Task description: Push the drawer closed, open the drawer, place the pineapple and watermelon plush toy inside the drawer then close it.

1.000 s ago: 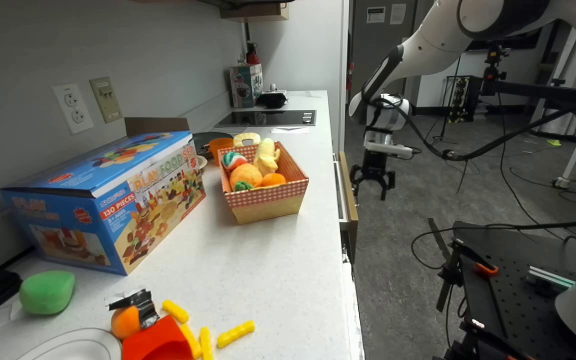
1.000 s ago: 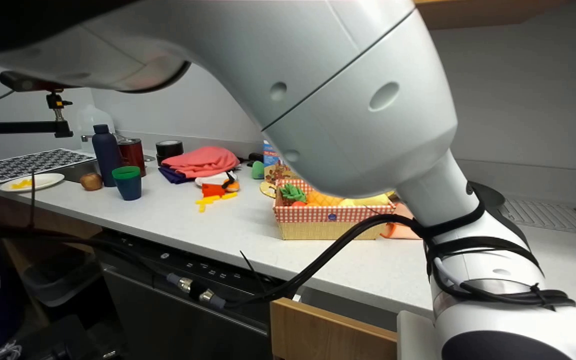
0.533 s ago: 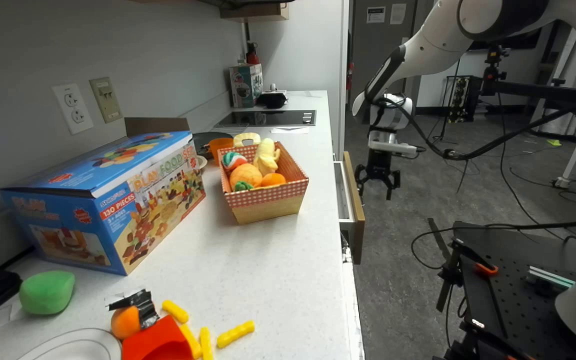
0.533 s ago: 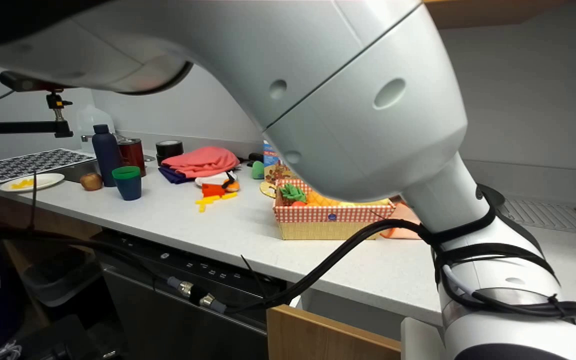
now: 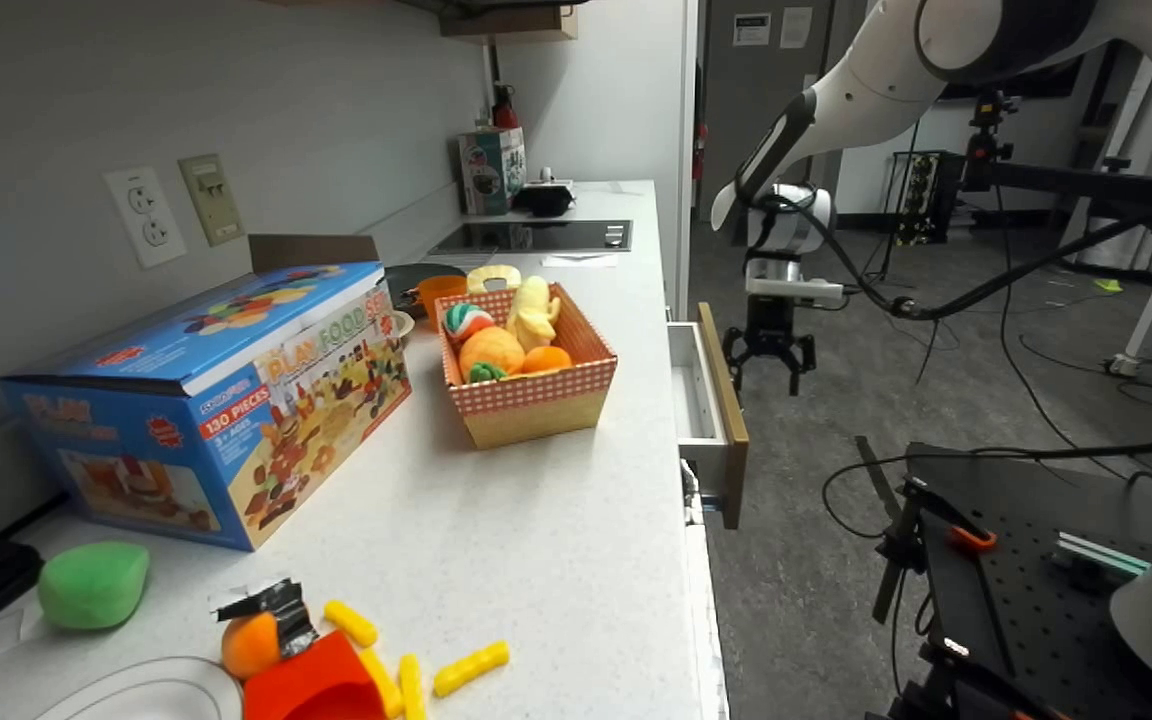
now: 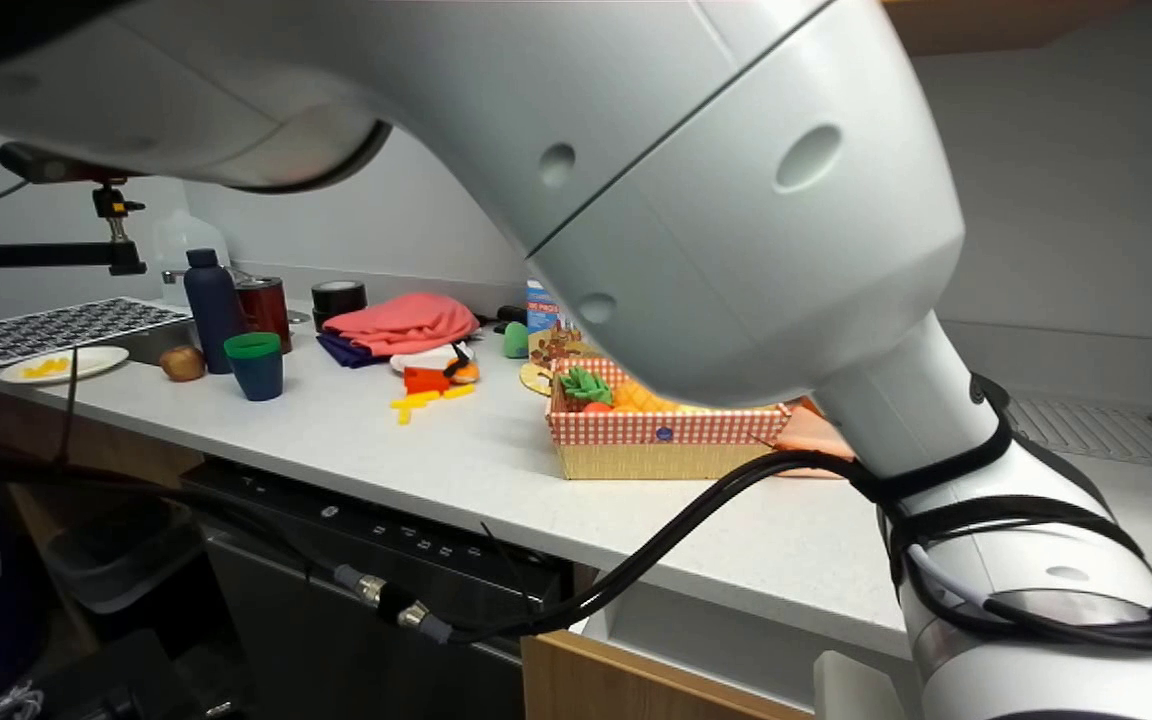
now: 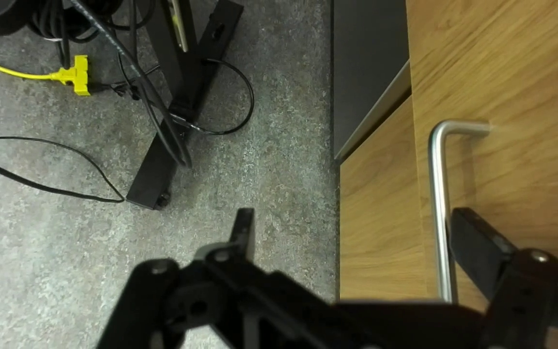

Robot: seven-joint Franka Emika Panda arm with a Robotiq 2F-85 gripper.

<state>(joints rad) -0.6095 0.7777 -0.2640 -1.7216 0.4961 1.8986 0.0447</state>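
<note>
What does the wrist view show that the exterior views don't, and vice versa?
Wrist view only: a yellow plug and a clear look at the metal bar handle.

Exterior views only: the basket with the pineapple in it, the countertop, and the white inside of the drawer. The watermelon toy, also in the basket, shows clearly in an exterior view.

Shared: the wooden drawer front; the open claw shows in the wrist view and in an exterior view.

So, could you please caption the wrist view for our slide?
Open jaws astride the drawer handle, one finger between it and the wooden front, above grey floor.
</note>
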